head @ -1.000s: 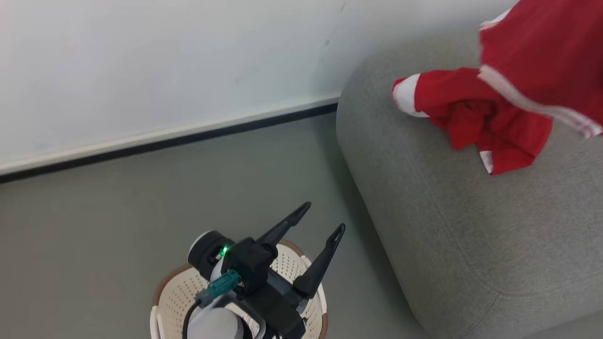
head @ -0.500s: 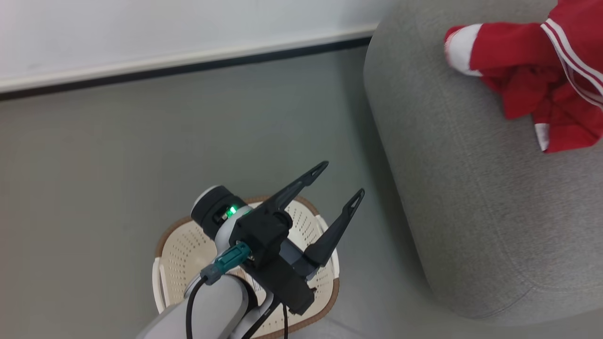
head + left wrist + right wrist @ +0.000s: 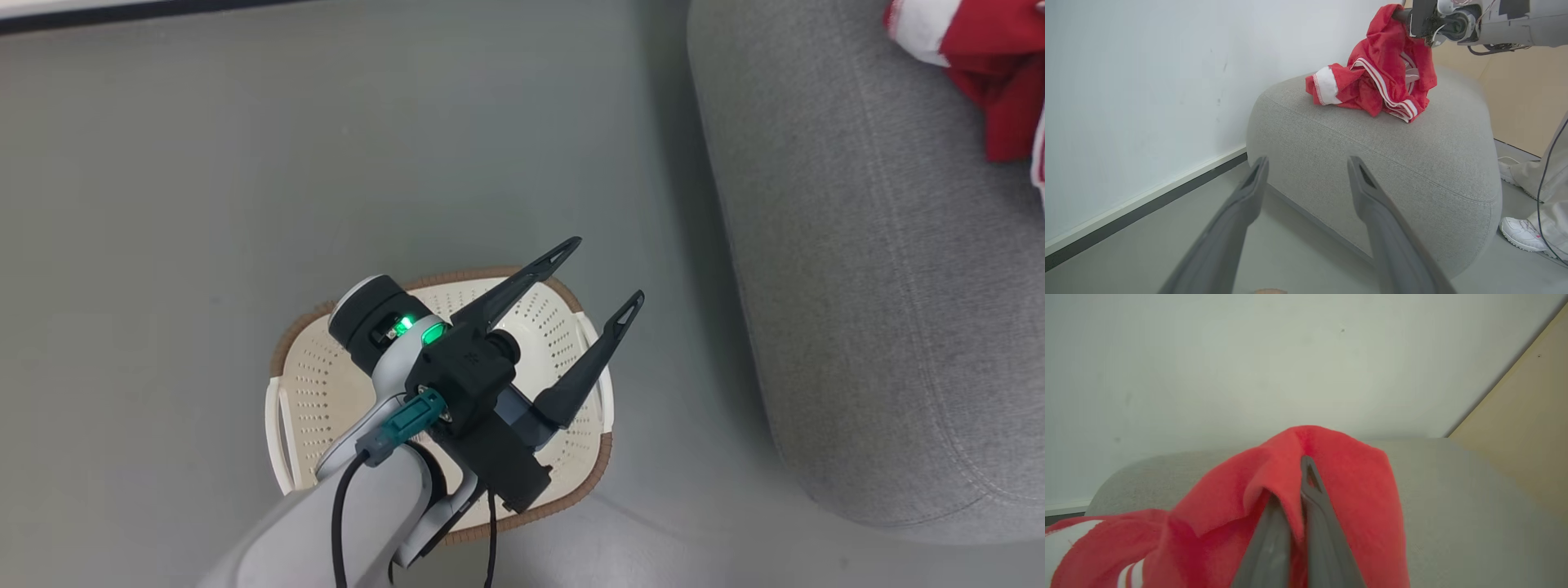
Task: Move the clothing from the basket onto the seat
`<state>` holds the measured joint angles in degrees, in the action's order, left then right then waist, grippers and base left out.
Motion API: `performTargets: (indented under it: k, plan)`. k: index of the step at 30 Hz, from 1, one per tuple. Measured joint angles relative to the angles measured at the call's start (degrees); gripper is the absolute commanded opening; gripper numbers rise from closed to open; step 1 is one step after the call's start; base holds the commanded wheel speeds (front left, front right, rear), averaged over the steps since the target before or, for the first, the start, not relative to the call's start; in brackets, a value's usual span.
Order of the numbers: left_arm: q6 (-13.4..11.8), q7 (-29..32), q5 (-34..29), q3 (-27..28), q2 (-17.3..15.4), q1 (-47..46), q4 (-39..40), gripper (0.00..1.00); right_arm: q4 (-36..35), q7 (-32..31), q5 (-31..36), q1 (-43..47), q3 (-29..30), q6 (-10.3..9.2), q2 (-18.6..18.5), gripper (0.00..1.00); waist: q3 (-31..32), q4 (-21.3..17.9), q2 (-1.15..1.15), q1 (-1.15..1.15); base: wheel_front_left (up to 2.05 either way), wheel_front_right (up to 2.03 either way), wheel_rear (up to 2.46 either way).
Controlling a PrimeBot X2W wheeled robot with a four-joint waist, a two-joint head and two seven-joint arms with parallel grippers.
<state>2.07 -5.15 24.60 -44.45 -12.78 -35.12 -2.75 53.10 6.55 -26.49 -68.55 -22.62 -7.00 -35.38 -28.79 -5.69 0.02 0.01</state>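
clothing (image 3: 1367, 90) on the seat (image 3: 1392, 163), basket (image 3: 318, 392) on floor (image 3: 163, 204) left of seat, left hand (image 3: 604, 271) above basket

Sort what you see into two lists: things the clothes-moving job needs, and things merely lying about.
Job: red garments, cream laundry basket, grey sofa.
Lying about: person's white shoe, skirting board, white wall.

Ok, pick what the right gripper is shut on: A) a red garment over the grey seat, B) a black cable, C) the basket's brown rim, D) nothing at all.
A: in the right wrist view the right gripper pinches a fold of red clothing above the seat.
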Motion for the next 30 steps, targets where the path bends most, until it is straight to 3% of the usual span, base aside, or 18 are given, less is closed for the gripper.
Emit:
performTargets:
  k: [9,10,12,14,18,30]
  plan:
    - [0.5,-0.3,-0.4,0.1,-0.7,-0.2,-2.4,1.00,5.1,0.2,1.0,1.1,-1.2,-0.04,3.0,0.00,-2.3,0.6,0.00,0.00,0.00,0.00,0.00]
    - [0.5,-0.4,-0.4,0.1,-0.8,-0.2,-2.5,1.00,5.3,0.5,1.0,1.1,-1.3,-0.04,3.3,0.09,-2.2,0.4,0.00,-0.01,0.00,0.00,0.00]
    - [0.5,-0.6,-0.4,0.2,-1.0,-0.2,-2.9,1.00,6.0,1.1,1.0,1.1,-1.2,-0.04,3.6,0.47,-2.0,0.1,-0.01,-0.01,0.00,0.00,0.00]
    - [0.5,-1.0,-0.4,0.2,-1.1,-0.2,-3.5,1.00,6.6,1.9,1.0,1.2,-1.0,-0.04,4.3,1.00,-1.7,-0.4,-0.01,-0.01,0.00,0.00,0.00]
    - [0.5,-1.6,-0.4,0.2,-1.1,-0.2,-4.6,1.00,7.3,3.7,0.5,1.3,-0.9,-0.01,6.1,1.00,-0.7,-1.3,-0.01,-0.01,0.00,0.00,0.00]
    - [1.5,-4.7,1.5,0.7,0.3,0.7,-9.8,1.00,7.0,7.1,0.2,6.2,-2.4,3.87,9.8,1.00,5.8,-4.4,-0.01,-0.02,0.00,0.00,0.00]
